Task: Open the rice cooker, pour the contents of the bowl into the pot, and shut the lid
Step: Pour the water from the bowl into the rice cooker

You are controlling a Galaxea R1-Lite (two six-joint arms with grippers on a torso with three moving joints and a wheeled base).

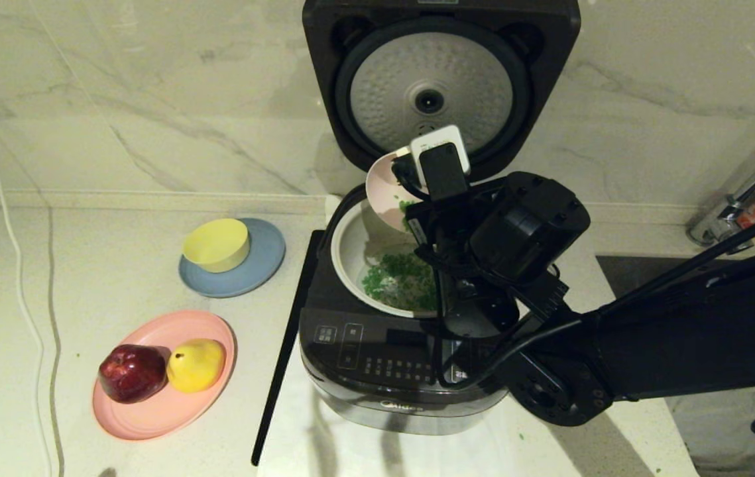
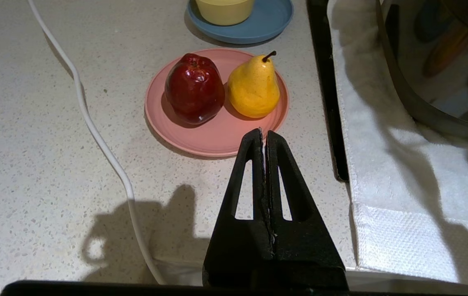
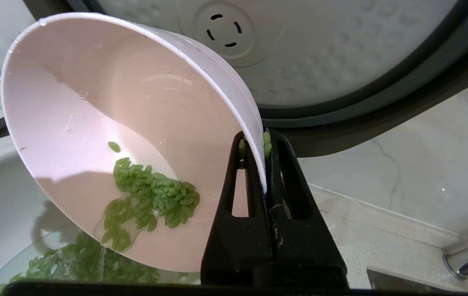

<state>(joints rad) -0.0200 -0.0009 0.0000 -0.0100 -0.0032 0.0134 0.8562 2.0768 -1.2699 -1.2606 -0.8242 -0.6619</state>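
Our right gripper is clamped on the rim of the bowl, one finger inside the wall and one outside. We hold the pale pink bowl tipped steeply over the pot, its mouth facing sideways. Most of the contents, small wet green bits, already lie in the pot's bottom; a clump clings to the bowl's lower inside wall near the lip. The pot sits in the rice cooker, whose lid stands upright behind, silver underside facing us. We judge the pour nearly done. Next we would tip further to free the last clump, then set the bowl aside and close the lid. Our left gripper, fingers together and empty, hangs idle near a pink plate of fruit.
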